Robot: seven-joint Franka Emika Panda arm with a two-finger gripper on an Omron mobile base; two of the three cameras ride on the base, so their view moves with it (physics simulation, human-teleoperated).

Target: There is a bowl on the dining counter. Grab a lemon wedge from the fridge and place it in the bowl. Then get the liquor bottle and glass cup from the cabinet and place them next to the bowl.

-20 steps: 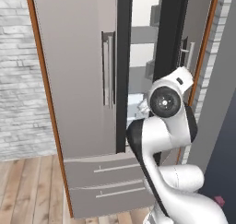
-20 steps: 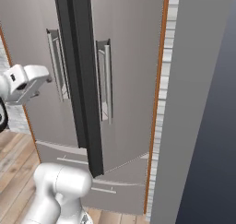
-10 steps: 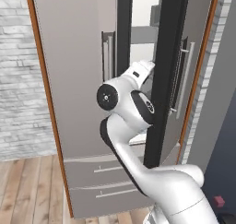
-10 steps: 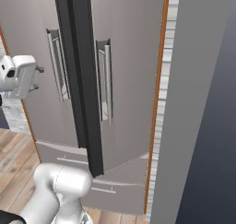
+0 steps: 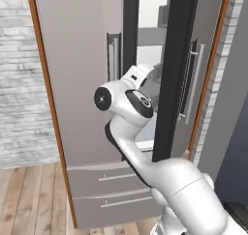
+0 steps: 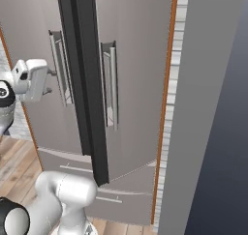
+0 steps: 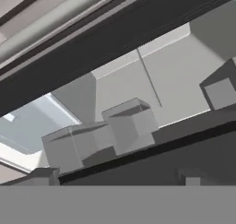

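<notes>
The grey fridge (image 5: 82, 84) stands in front of me with its right door (image 5: 193, 84) swung partly open, so a slice of shelves shows in the gap. My gripper (image 6: 49, 82) hovers at handle height just before that gap, open and holding nothing. In the left base view the white hand (image 5: 147, 74) points into the opening past the left door's handle (image 5: 113, 55). The hand view looks inside the fridge at grey boxes (image 7: 120, 131) on a shelf. The lemon wedge, bowl, liquor bottle and glass cup are out of view.
The open door's dark edge (image 6: 82, 84) stands close to the right of my hand. Two drawer fronts (image 5: 116, 185) sit below the doors. A grey wall panel (image 6: 213, 108) flanks the fridge on the right, and a white brick wall (image 5: 19, 84) lies to the left.
The arm's elbow has swung left across the fridge front, and the hand has moved in toward the gap between the doors. The gripper has stayed open.
</notes>
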